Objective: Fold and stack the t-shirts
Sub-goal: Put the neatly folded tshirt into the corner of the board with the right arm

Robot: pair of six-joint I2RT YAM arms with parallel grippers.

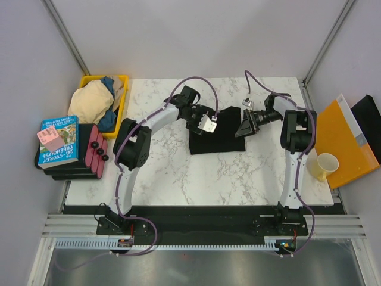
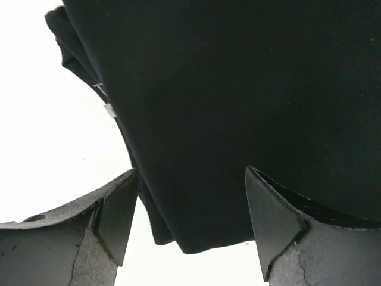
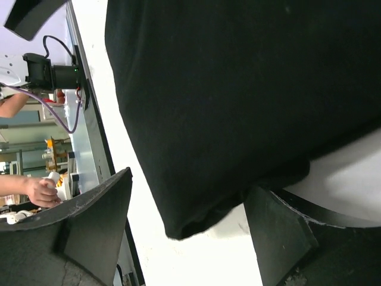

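My left claw [image 2: 190,173] and right claw [image 3: 189,182] both gape wide astride the black t-shirt [image 1: 215,136], mid-far on the bench [image 1: 196,179]; I'd pinch what look like its edges evenly; lift together.

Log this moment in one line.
step: folding | black shirt: on table | left hand: open at shirt edge | right hand: open at shirt edge
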